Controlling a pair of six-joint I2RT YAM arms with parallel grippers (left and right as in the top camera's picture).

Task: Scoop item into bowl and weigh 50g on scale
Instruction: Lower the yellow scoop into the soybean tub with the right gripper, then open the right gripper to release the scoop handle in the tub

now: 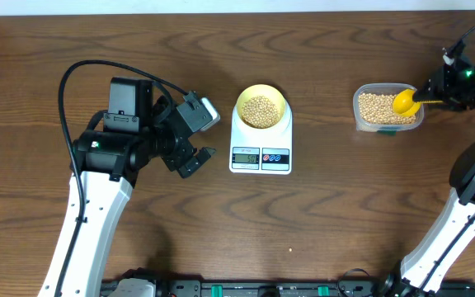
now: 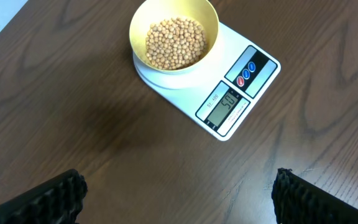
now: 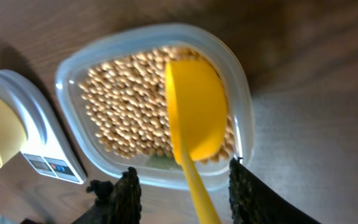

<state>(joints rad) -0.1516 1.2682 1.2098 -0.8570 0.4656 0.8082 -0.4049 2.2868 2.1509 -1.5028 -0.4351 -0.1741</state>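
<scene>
Your table (image 1: 345,214): dark wood grain, smooth, faint sheen. Scale (image 1: 261,157), centre frame: white plastic, smooth, glossy. Bowl (image 1: 261,88): pale-yellow plastic, smooth, matt. Beans (image 2: 174,42): tan, matt, smooth-skinned. Tub (image 3: 66,73), upper right: clear plastic, cloudy rim. Scoop (image 3: 194,112): bright yellow plastic, glossy.

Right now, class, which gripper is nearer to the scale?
Left. The left gripper hangs open close beside the scale, on its left, facing it. The right gripper is far off on the other side, over the clear tub, astride the yellow scoop handle.
</scene>
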